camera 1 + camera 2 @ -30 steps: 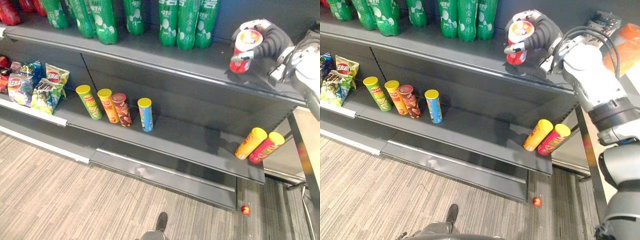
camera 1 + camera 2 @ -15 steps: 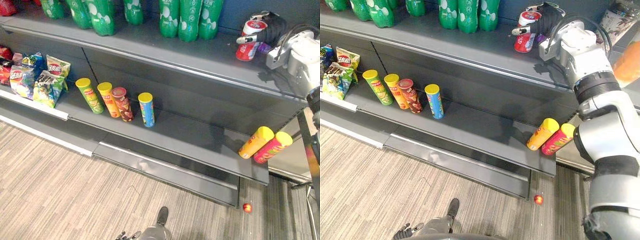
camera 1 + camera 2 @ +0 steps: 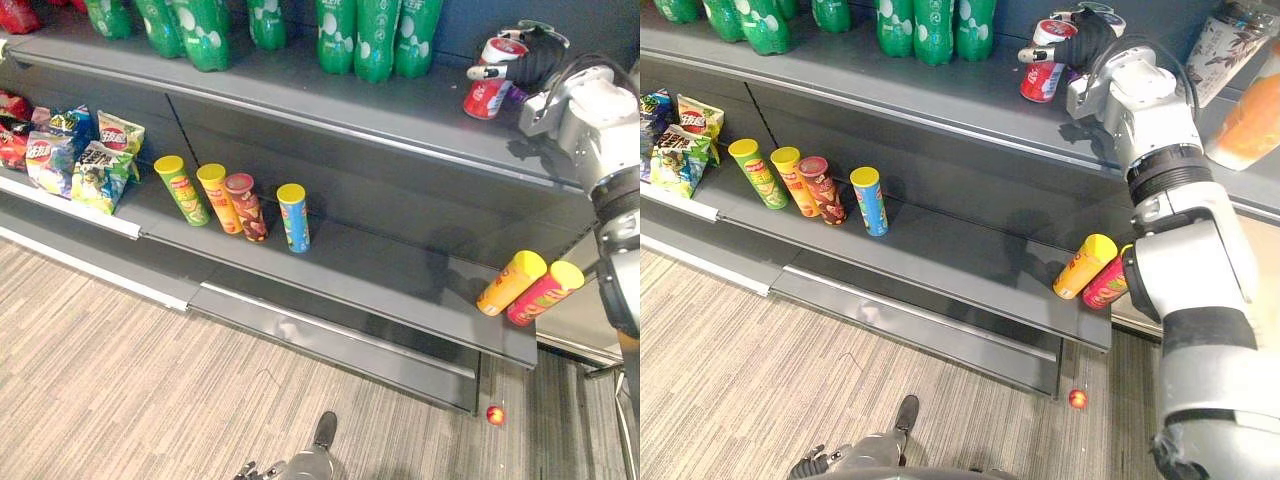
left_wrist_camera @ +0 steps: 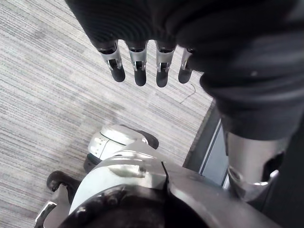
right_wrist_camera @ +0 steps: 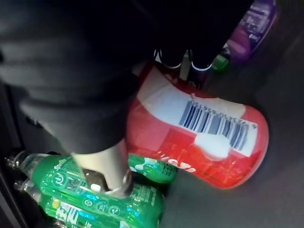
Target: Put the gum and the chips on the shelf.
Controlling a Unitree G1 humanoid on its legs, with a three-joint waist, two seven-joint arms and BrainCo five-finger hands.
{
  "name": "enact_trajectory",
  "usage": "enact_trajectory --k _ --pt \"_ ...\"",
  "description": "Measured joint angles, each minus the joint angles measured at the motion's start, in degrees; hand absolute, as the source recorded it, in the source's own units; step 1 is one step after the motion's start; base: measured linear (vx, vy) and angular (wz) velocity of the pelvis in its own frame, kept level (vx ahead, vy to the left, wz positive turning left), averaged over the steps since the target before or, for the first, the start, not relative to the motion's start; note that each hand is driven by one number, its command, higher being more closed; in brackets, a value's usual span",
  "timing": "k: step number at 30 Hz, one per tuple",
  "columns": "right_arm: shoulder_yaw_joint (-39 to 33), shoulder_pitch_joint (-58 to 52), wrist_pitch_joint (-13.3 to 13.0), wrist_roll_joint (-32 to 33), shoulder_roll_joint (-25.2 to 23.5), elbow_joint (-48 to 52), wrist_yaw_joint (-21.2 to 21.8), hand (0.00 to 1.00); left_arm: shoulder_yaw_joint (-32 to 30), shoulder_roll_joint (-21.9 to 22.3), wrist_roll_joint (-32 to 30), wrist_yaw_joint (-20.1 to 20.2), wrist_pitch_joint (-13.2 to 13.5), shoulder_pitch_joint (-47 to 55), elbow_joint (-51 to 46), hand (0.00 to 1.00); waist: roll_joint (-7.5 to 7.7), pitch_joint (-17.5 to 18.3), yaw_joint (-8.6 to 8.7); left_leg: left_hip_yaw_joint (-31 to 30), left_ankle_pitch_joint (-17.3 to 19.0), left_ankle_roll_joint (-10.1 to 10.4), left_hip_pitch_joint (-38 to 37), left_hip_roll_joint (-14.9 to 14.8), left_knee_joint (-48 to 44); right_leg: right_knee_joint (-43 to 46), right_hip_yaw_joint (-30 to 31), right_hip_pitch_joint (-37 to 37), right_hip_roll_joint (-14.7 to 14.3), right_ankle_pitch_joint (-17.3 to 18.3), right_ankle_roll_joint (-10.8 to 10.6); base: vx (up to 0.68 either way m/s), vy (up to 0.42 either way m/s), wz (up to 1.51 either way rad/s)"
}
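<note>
The gum container (image 3: pixel 488 80), red with a pale lid, is at the right end of the upper shelf (image 3: pixel 300 85), tilted with its lid toward the right hand (image 3: pixel 530 55); whether its base touches the board I cannot tell. The right arm reaches up and across from the right side, wrist bent inward over the shelf's end; the hand is curled round the container, thumb across its near side and fingers (image 5: pixel 171 59) over the far side. The left hand (image 4: pixel 137 66) hangs low over the striped floor (image 3: pixel 120 380), its fingers straight, a little apart and holding nothing.

The right wrist view shows the barcode on the container's side, the green bottles (image 5: pixel 95 194) just beside it, and a purple gum container behind it. The head views show the wider shelving instead: green bottles standing along the back of the upper shelf; on the lower shelf (image 3: pixel 380 280) a row of chip cans (image 3: pixel 240 205) leaning back near its left part, with snack bags (image 3: pixel 75 160) further left; a yellow can (image 3: pixel 511 283) and a pink can (image 3: pixel 544 293) leaning side by side at the lower shelf's right end, well apart from the row; a small red ball (image 3: pixel 493 415) on the floor below that end. The right eye view also shows a pale patterned container (image 3: pixel 1230 50) and an orange object (image 3: pixel 1250 125) past the shelf's right end.
</note>
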State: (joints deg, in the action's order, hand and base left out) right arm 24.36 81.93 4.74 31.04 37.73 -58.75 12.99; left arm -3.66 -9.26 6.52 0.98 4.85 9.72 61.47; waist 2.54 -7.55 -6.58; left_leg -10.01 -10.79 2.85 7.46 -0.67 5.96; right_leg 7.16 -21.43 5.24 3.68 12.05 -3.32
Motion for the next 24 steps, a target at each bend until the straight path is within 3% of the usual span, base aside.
enact_trajectory --k 2,3,24 --pt "-0.6 0.0 -0.1 -0.9 -0.1 -0.1 0.0 1.0 0.1 0.0 0.0 0.0 0.0 0.0 0.0 0.0 0.0 0.0 -0.03 0.0 0.0 0.0 0.0 0.0 0.0 0.0 0.0 0.0 0.0 0.0 0.0 0.0 0.0 0.0" --pt "-1.2 0.0 -0.1 -1.4 -0.3 -0.3 0.0 0.0 0.2 0.0 0.0 0.0 0.0 0.0 0.0 0.0 0.0 0.0 -0.01 0.0 0.0 0.0 0.0 0.0 0.0 0.1 0.0 0.1 0.0 0.0 0.0 0.0 0.0 0.0" --pt "-1.5 1.1 0.3 -6.3 -2.8 -4.1 -0.3 0.0 3.4 -0.7 0.1 0.5 0.0 -1.0 0.0 0.0 0.31 -0.1 -0.08 0.2 0.0 0.0 -0.5 -0.2 0.0 0.0 0.2 0.3 -0.1 0.0 0.0 0.0 0.0 0.0"
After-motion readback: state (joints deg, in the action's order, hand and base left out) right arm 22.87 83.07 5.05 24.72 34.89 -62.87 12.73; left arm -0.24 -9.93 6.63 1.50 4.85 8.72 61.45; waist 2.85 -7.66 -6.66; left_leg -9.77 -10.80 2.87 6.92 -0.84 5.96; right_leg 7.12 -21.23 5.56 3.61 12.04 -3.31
